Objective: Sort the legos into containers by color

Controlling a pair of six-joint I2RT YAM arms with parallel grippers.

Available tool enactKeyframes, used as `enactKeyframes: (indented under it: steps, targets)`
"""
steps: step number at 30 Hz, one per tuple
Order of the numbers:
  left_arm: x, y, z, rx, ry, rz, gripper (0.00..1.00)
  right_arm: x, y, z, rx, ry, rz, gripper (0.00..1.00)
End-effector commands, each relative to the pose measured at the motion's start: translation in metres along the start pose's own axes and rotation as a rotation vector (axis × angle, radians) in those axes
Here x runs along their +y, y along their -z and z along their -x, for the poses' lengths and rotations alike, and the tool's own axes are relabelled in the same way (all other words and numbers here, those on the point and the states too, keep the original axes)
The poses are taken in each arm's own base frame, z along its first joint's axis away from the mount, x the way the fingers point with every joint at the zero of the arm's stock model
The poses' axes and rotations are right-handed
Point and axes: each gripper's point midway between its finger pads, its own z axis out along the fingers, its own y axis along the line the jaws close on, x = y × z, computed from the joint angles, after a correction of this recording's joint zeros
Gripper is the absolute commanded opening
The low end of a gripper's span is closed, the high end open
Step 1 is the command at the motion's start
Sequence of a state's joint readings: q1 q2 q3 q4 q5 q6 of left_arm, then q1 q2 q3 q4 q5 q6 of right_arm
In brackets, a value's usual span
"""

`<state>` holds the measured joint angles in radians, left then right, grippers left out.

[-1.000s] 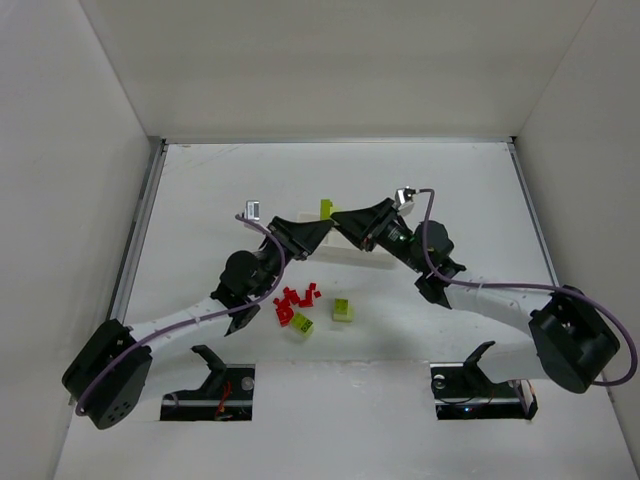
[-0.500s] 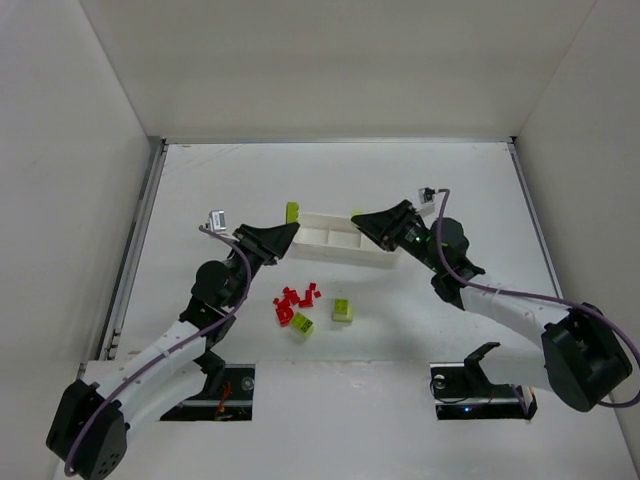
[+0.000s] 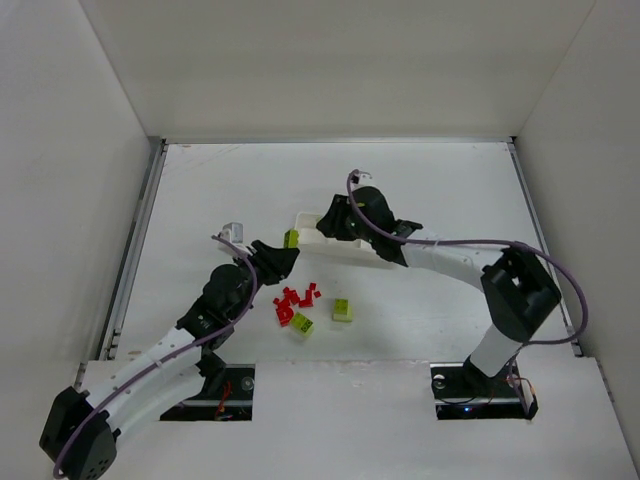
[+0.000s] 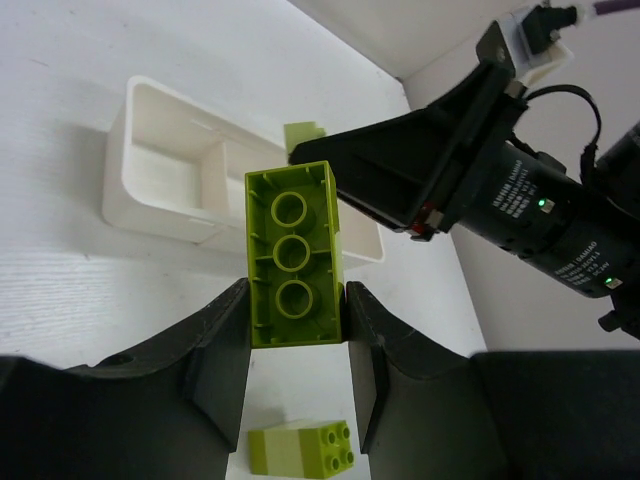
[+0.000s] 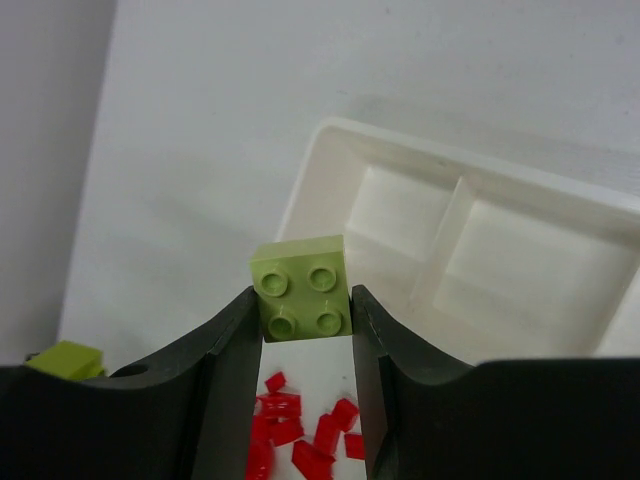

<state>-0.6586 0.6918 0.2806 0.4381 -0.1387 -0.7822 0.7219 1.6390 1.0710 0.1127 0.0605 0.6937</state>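
White table (image 3: 450, 190): I note left gripper (image 4: 296, 330) clamped on a long green brick (image 4: 293, 250), right gripper (image 5: 305, 320) clamped on a square green brick (image 5: 302, 288), both near one end of the tray (image 5: 480, 190); red bricks (image 3: 296, 299) lie loose.

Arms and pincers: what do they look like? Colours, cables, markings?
Left arm and right arm: white links, black joints, a purple cable along each. Left pincer and right pincer: black, wedge-shaped. White print and a green light on the right wrist.
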Motion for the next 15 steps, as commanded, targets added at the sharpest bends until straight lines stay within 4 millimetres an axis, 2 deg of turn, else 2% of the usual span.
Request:
enactKeyframes:
  steps: [1,8,10,11,13,15]
  targets:
    - [0.004,0.004,0.006,-0.028,-0.047,0.018,0.16,0.001,-0.016,0.001,0.011,0.098,-0.057,0.24]
    - [0.012,0.007,0.008,-0.032,-0.061,0.046,0.16,0.008,-0.045,-0.003,0.035,0.109,-0.066,0.27]
    - [0.012,0.008,0.007,-0.035,-0.053,0.042,0.17,0.008,-0.051,-0.004,0.04,0.105,-0.075,0.37]
    - [0.013,0.007,0.007,-0.033,-0.055,0.044,0.17,0.008,-0.053,-0.003,0.04,0.105,-0.077,0.47]
    - [0.012,0.006,0.007,-0.023,-0.064,0.05,0.17,0.012,-0.052,0.001,0.023,0.104,-0.069,0.59]
    - [0.011,0.005,0.008,-0.024,-0.07,0.047,0.17,0.015,-0.047,0.008,0.001,0.105,-0.063,0.65]
